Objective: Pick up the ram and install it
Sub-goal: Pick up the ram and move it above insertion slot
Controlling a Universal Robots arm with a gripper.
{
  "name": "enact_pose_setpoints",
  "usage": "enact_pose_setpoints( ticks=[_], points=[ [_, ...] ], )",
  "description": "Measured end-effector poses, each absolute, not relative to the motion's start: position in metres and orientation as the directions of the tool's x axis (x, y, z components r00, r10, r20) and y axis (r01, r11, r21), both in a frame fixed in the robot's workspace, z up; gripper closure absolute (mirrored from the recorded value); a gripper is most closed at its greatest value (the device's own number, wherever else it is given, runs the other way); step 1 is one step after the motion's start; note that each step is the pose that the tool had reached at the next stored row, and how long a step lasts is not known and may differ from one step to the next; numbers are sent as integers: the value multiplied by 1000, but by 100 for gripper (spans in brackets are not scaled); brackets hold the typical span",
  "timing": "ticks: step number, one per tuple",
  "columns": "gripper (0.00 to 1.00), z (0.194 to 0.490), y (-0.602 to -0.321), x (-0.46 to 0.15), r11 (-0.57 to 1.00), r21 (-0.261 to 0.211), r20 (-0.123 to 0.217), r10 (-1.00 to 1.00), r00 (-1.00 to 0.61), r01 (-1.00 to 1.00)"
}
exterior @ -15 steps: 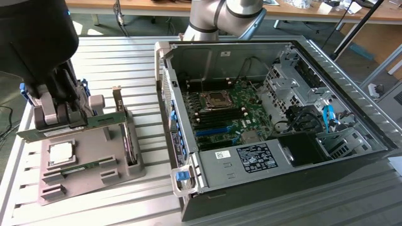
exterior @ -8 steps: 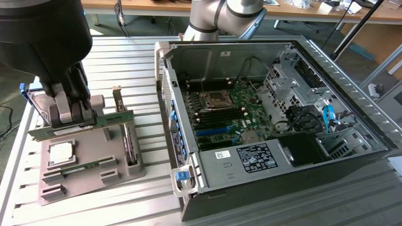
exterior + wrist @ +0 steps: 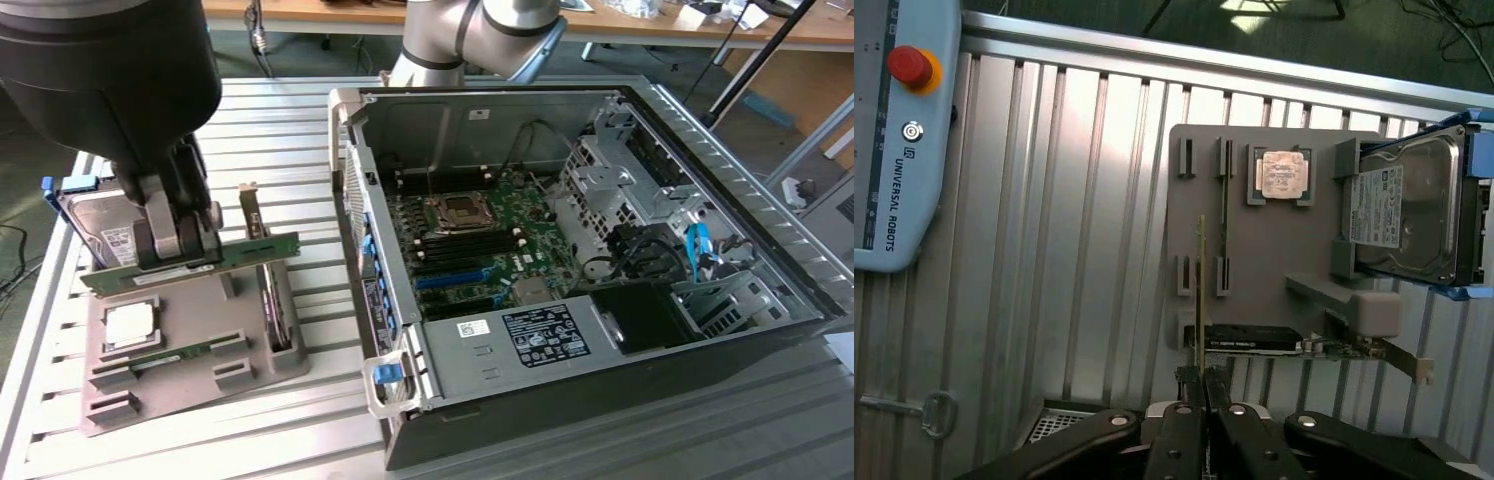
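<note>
While the tool [image 3: 180, 262] sits clamped narrow on the ram [image 3: 260, 248], the stick hangs just above the grey holder [image 3: 274, 375] on the slatted counter [image 3: 267, 130]. That puts it well apart from the open computer case [image 3: 350, 180] on the exterior view's right.

Over to the wrist view: the ram [image 3: 1201, 290] shows edge-on, a thin line running straight out from between the fingers [image 3: 1179, 440]. That is a slim hold on a long board, so any knock could well swing it in the grip or pull it loose.

And knocks are on offer. The upright card [image 3: 276, 300] and the hard drive [image 3: 100, 225] stand close by, and the case wall lies between the ram and the motherboard [image 3: 487, 225]. A tilted stick would probably miss its slot or jam against it. Cables inside the case look like another snag risk.

As for writing, "UNIVERSAL ROBOTS" reads clearly on the pendant [image 3: 894, 150] lying on the counter, near its red button [image 3: 909, 65]. Labels on the hard drive and on the silver-grey power supply [image 3: 541, 335] carry print too small to read.
</note>
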State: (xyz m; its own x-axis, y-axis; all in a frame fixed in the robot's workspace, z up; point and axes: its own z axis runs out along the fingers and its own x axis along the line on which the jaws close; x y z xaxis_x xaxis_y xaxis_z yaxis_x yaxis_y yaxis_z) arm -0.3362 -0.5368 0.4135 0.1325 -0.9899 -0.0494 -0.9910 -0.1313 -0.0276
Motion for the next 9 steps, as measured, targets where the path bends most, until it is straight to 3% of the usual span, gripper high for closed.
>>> enact_pose_setpoints(
  ticks=[9],
  points=[
    [88, 413, -537, -325, -131, -28, -50, -990, 132, -991]
  ],
)
